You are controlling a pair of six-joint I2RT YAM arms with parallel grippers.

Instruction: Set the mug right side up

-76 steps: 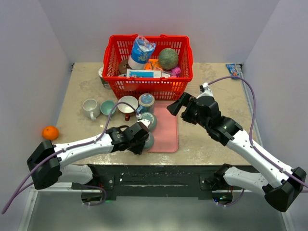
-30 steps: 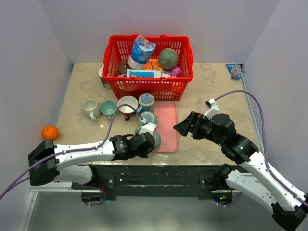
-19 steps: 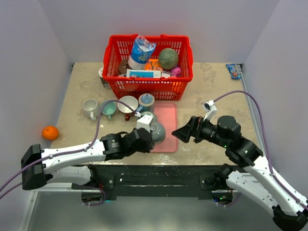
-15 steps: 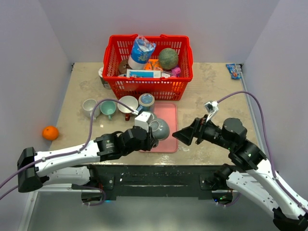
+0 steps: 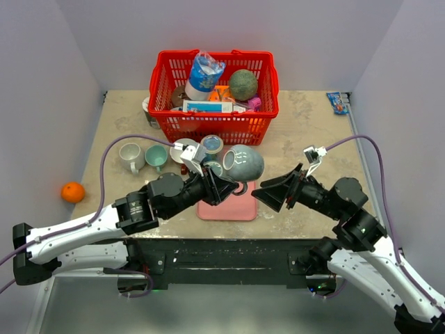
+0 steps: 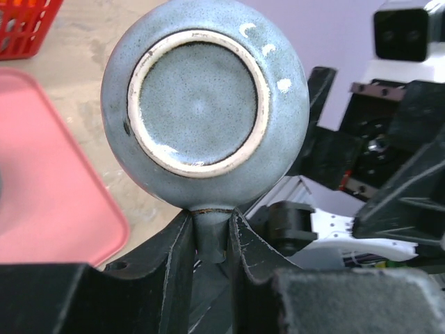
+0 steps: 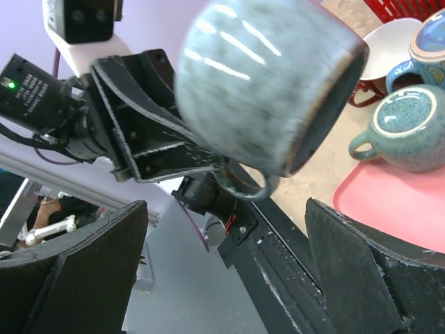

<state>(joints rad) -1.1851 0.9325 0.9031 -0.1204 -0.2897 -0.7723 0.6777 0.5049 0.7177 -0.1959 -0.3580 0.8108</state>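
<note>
The mug (image 5: 245, 162) is blue-grey and speckled, and it hangs in the air over the pink tray (image 5: 236, 206). It is tipped on its side. My left gripper (image 5: 229, 185) is shut on its handle. The left wrist view shows the mug's ringed base (image 6: 200, 97) facing the camera, with the handle pinched at my left gripper (image 6: 211, 238). My right gripper (image 5: 273, 192) stands open just right of the mug and does not touch it. In the right wrist view the mug (image 7: 268, 76) fills the top, its mouth facing right and downward, above my wide-open right gripper (image 7: 222, 278).
A red basket (image 5: 213, 120) of goods stands at the back. A white mug (image 5: 130, 156), a teal mug (image 5: 156, 155), a red-and-white mug (image 5: 183, 150) and a blue mug (image 5: 211, 146) stand before it. Another teal mug (image 7: 410, 125) sits upside down on the tray. An orange (image 5: 72, 191) lies far left.
My left arm has lifted the mug off the tray's near edge, carried it up and right, and tipped it sideways. The right gripper has swung in toward it, still open.
</note>
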